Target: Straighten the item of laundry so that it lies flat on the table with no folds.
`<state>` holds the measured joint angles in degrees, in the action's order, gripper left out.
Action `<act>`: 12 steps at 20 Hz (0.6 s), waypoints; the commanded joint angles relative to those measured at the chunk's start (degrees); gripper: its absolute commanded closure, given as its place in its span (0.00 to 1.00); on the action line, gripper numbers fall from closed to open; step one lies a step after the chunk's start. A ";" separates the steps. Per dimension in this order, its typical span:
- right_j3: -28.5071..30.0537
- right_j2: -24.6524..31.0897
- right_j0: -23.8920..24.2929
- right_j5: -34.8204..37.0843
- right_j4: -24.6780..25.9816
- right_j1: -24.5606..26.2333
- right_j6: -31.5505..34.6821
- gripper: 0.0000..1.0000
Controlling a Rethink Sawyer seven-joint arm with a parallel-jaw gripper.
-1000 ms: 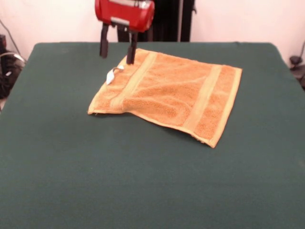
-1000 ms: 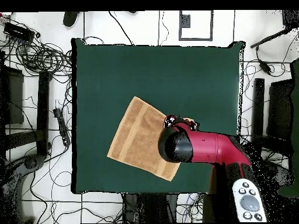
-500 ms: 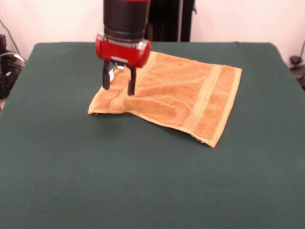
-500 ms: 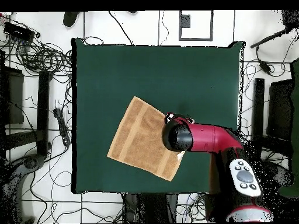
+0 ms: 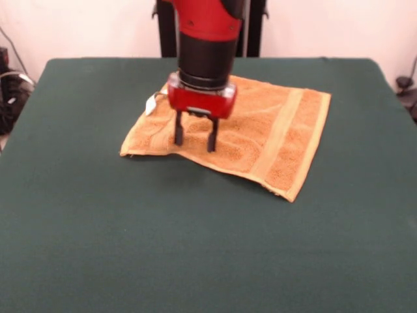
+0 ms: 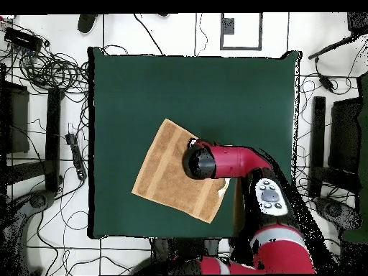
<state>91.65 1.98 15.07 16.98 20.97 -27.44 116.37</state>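
While most of the near part of the dark green worktop (image 5: 195, 261) lies bare, an orange-tan terry towel (image 5: 273, 140) sits in the far half, turned at an angle to the worktop's edges. Its near edge, left of centre, is folded back on itself in a raised lump, so it is not yet flat. Two paler woven bands run across it, one near the right edge and one near the left.

Just above that lump hangs the claw (image 5: 194, 138), its two dark fingers (image 5: 178, 134) apart and pointing straight down, tips close over the cloth. A second ago it was up at the towel's far left corner; since then the red and black arm (image 6: 237, 159) has swept it down and rightward to the folded part. That suggests the fold is about to be pinched and pulled out.

About midway along the towel's left edge sticks out a small white label tag (image 5: 151, 103). Any writing on it is too small to read, and no brand marks are legible elsewhere.
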 commanded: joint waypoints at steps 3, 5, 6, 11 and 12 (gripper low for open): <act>-8.78 0.47 -3.37 0.74 -1.35 7.23 5.35 0.00; -9.46 1.10 -2.61 0.70 -1.47 8.30 4.72 0.00; -10.20 1.45 -2.23 0.78 -1.29 8.75 4.08 0.00; -10.85 2.24 -0.68 1.55 -1.27 11.31 3.16 0.00; -11.44 2.31 -0.50 1.27 -1.34 12.47 3.20 0.00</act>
<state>85.49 1.71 13.34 17.05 20.60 -22.10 116.37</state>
